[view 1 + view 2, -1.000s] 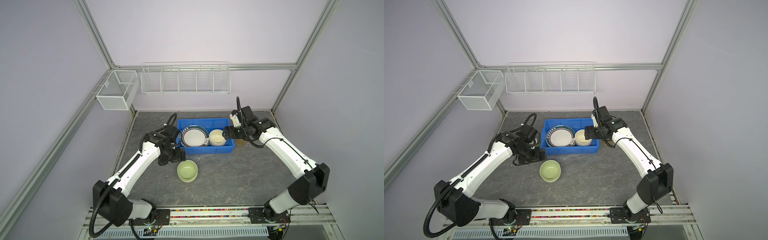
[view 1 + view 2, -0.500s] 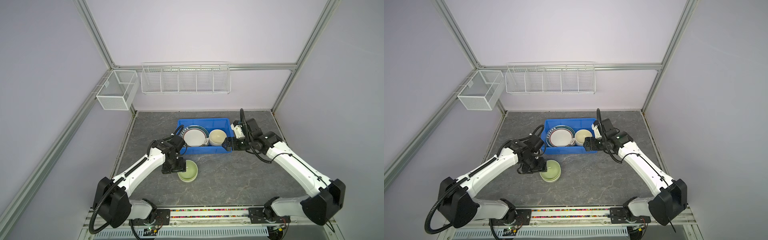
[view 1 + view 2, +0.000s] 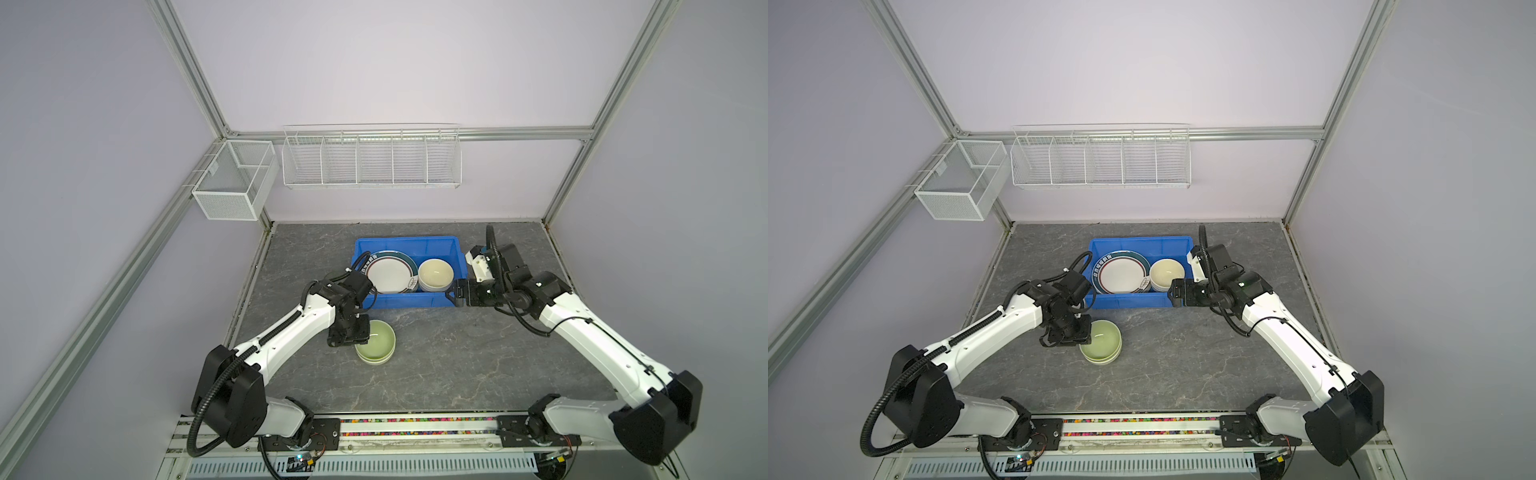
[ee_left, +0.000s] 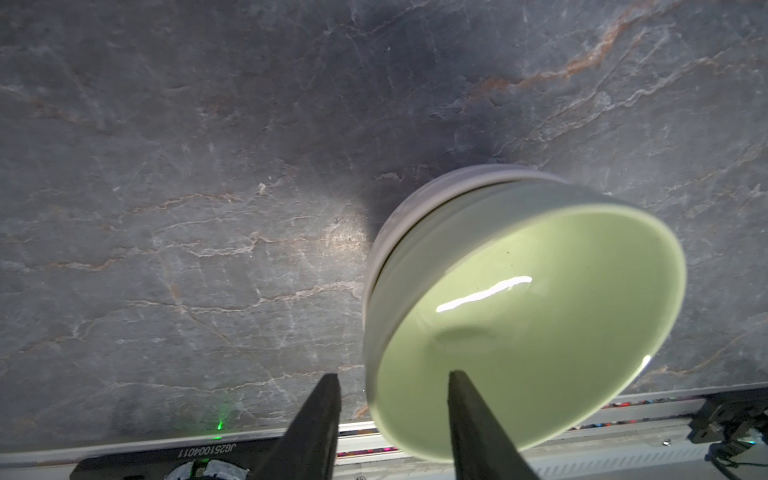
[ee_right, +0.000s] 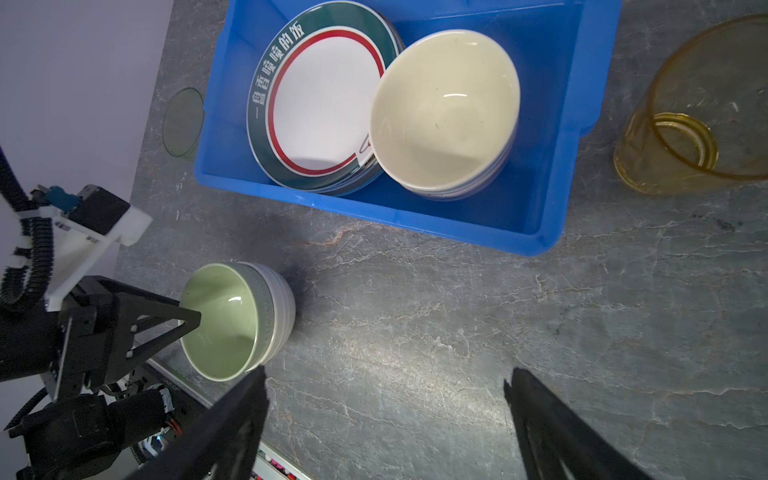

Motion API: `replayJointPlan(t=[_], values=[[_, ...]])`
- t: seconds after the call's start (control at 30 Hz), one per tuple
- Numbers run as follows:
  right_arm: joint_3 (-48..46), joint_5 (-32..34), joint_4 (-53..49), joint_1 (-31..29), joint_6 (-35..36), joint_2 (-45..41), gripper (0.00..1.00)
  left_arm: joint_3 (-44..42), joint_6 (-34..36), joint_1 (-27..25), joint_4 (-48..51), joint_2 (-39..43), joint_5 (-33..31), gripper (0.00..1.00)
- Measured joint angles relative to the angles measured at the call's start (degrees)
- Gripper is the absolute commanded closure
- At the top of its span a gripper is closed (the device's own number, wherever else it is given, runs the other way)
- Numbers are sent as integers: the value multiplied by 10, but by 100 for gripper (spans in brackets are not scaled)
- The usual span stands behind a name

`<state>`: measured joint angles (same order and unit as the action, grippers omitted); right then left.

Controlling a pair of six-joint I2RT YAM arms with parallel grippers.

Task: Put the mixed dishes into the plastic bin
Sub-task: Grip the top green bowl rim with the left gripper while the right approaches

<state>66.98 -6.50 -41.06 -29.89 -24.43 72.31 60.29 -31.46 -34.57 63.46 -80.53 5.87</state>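
A green bowl [image 3: 378, 343] [image 3: 1102, 343] [image 4: 540, 316] [image 5: 224, 320] sits nested in a pale ribbed bowl [image 5: 280, 303] on the table, in front of the blue plastic bin [image 3: 407, 243] [image 3: 1142, 241] [image 5: 552, 137]. My left gripper [image 3: 362, 334] [image 3: 1086, 334] [image 4: 393, 375] straddles the green bowl's near rim, one finger inside and one outside. A gap still shows at the outer finger. In the bin lie a teal-and-red-rimmed plate [image 3: 390, 272] [image 5: 324, 99] and a cream bowl [image 3: 435, 274] [image 5: 444, 108]. My right gripper [image 3: 451, 297] [image 3: 1173, 297] [image 5: 386, 374] hangs open and empty by the bin's front right corner.
An amber cup [image 5: 698, 112] stands on the table right of the bin. A translucent green cup [image 5: 183, 120] stands at the bin's left side. Both are hidden by the arms in the top views. White wire baskets [image 3: 372, 156] [image 3: 232, 183] hang on the walls.
My left arm came forward and down onto the green bowl, and its jaws narrowed around the rim. My right gripper drew back out of the bin to its front right corner.
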Motion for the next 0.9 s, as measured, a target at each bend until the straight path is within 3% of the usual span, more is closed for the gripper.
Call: replayJointPlan(t=[0.6, 0.9], values=[[-38, 10, 35, -3, 17, -35, 12, -7, 1, 0, -7, -14, 0, 72], [-31, -9, 32, -4, 19, -4, 6, -7, 0, -3, -8, -23, -4, 79]])
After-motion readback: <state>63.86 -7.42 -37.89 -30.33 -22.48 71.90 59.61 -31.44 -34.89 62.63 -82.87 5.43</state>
